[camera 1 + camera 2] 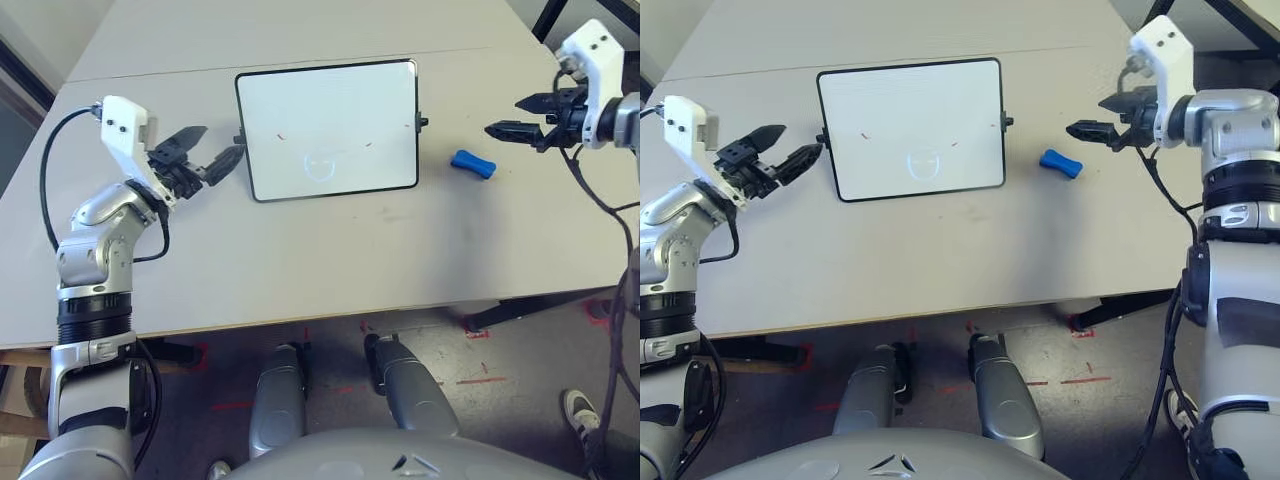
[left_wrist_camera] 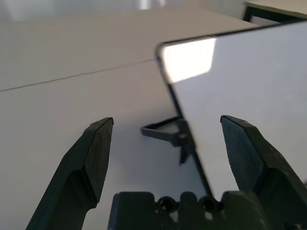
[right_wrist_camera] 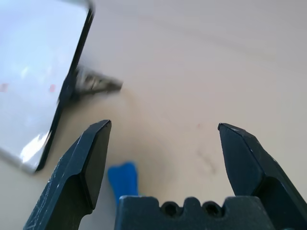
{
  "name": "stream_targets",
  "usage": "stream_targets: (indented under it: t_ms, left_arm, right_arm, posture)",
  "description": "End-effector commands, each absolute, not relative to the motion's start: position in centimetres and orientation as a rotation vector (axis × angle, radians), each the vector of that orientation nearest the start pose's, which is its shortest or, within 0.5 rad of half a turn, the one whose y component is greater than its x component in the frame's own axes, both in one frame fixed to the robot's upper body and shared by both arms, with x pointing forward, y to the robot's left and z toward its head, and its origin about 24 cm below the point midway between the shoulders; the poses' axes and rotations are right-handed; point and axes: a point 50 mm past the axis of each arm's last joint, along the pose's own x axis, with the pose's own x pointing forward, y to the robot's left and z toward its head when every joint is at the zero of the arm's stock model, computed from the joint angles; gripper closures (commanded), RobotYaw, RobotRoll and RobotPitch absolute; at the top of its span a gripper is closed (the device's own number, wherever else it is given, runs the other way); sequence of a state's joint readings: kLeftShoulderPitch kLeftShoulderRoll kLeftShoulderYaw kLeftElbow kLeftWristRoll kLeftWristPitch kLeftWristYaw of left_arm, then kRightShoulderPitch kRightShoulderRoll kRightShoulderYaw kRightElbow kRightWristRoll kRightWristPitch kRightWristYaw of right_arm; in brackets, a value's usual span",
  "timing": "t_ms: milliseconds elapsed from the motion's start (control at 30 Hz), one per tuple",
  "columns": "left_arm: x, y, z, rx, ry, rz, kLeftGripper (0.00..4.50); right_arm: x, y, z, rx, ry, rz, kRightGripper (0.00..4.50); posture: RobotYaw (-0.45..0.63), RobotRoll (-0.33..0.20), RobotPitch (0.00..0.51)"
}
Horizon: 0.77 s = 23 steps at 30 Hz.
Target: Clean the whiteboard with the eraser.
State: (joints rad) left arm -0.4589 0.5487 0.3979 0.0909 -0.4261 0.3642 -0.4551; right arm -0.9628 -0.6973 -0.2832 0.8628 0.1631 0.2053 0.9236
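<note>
Beneath the whiteboard (image 1: 330, 125) spreads a pale, plain surface (image 1: 300, 260), a thin seam crossing it beyond the board and a wooden edge running along my side. Past that edge lies a dark grey floor (image 1: 500, 375) with red marks (image 1: 483, 380) on it; a person's shoe (image 1: 580, 412) stands there, farther to the right than the board.

The whiteboard stands propped up, its long axis running left to right, slightly slanted, with the right end a little farther from me. It bears a few small red flecks. The eraser (image 1: 473, 164), bright blue and narrow-waisted, rests on the surface near the board's right side, apart from it; its long axis runs obliquely, the right end pointing somewhat toward me.

I can read no brand, label or writing on either.

My left hand (image 1: 210, 153) is spread and empty beside the board's left knob (image 1: 239, 138). My right hand (image 1: 503, 117), also spread and empty, hovers to the right of the board, past the eraser.
</note>
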Motion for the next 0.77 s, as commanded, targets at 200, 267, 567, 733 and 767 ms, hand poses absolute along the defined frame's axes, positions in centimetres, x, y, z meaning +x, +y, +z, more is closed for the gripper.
stream_targets:
  t_ms: [200,267,567,733,767]
  left_arm:
    - [29.9,33.1,18.5,0.019,-0.216,0.216,0.00]
    - [29.8,33.6,18.5,0.015,-0.215,0.266,0.00]
    - [29.7,35.0,16.7,0.013,-0.151,0.323,0.00]
    - [30.0,35.5,16.8,0.014,-0.150,0.325,0.00]
    - [30.1,35.5,16.8,0.014,-0.151,0.325,0.00]
  right_arm:
    - [36.3,-31.3,19.6,-0.009,-0.190,0.234,0.04]
    - [36.2,-31.4,19.0,-0.008,-0.209,0.202,0.04]
    - [36.0,-31.6,16.9,0.028,-0.210,0.115,0.04]
    - [35.9,-31.6,16.6,0.039,-0.213,0.103,0.04]
    - [35.9,-31.6,16.6,0.041,-0.214,0.101,0.04]
  posture:
    - [-0.06,0.000,0.214]
    - [-0.06,0.000,0.214]
    - [-0.07,0.000,0.205]
    - [-0.07,0.000,0.199]
    - [-0.07,0.000,0.197]
